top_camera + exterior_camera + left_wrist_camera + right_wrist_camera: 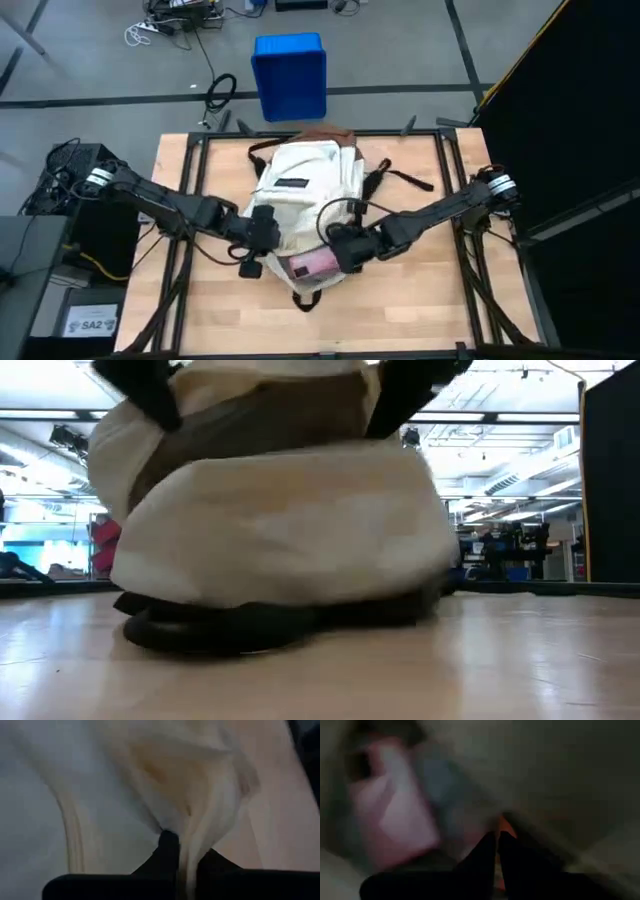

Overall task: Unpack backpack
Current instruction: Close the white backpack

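Note:
The cream-white backpack [300,185] lies flat mid-table, brown base [325,135] toward the far edge and open near end toward me. In the low view the backpack [280,520] fills the picture, its dark straps [220,628] on the table. My left gripper [262,228] is shut on cream cloth at the backpack's near left side. My right gripper [345,252] is at the near opening, shut on a clear pouch with pink contents [312,265] and an orange edge, which shows partly out of the opening. My left gripper pinches a gathered fold of the backpack's cream fabric [187,827] between its two fingers, coming from the table's left side. The cloth runs in drawn creases away from the fingers. My right gripper pinches the pouch's orange edge [504,826] between its two fingers, coming from the table's right side. The pink contents [400,815] lie beside the fingers. The blurred picture hides whether the pouch is off the table.
Loose dark straps [405,180] trail off the backpack's right side. A blue bin [290,75] stands on the floor beyond the far edge. Bare wood [400,310] shows along the near edge and at both sides of the backpack.

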You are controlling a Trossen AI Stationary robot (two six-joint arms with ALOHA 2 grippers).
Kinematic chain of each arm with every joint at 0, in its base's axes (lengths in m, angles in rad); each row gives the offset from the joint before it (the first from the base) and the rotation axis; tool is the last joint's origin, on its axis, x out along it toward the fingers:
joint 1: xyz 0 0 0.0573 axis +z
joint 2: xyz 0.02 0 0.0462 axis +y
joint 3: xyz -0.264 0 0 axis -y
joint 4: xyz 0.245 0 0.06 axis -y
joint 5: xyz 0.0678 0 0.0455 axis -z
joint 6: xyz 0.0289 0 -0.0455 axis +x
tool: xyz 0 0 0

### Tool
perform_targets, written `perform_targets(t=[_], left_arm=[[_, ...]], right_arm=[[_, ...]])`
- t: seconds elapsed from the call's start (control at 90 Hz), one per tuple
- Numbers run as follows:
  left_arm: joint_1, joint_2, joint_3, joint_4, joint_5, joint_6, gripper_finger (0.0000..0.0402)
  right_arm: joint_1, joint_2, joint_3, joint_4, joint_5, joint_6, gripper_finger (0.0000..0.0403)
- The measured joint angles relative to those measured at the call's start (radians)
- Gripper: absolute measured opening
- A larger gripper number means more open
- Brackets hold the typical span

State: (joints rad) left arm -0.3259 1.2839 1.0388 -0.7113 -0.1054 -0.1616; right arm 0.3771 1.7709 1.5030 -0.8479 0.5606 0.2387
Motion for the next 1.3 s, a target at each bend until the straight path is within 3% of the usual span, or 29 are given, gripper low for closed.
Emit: perform_targets(t=[0.111,0.211,0.411,0.567,0.678,0.778,1.022,1.2,1.3], left_arm=[[0.010,0.000,-0.009,0.021,-0.036,0.024,0.0000],[0.011,0.000,-0.009,0.046,-0.044,0.059,0.0000],[-0.019,0.010,-0.017,0.062,-0.031,0.073,0.0000],[-0.061,0.052,-0.031,0.061,-0.006,0.075,0.0000],[-0.086,0.081,-0.031,0.078,0.005,0.103,0.0010],[-0.103,0.080,-0.031,0.114,0.013,0.134,0.0039],[-0.116,0.078,0.026,0.106,0.043,0.208,0.0147],[-0.115,0.077,0.122,0.044,0.041,0.210,0.0215],[-0.116,0.076,0.148,0.062,-0.046,0.214,0.0234]], right_arm=[[0.035,0.004,0.001,0.035,-0.235,-0.024,0.0000],[0.065,0.003,0.001,0.032,-0.271,-0.023,0.0000],[0.122,-0.040,0.001,-0.089,-0.046,0.059,0.0000],[0.134,-0.066,0.001,-0.231,0.237,0.187,0.0000],[0.106,-0.069,0.001,-0.246,0.310,0.228,0.0000],[0.059,-0.059,0.001,-0.185,0.266,0.196,0.0000],[-0.044,-0.056,-0.094,0.035,0.033,0.002,0.0000],[-0.069,-0.056,-0.119,0.022,0.007,0.002,0.0000],[-0.069,-0.056,-0.119,0.022,-0.013,-0.020,0.0000]])
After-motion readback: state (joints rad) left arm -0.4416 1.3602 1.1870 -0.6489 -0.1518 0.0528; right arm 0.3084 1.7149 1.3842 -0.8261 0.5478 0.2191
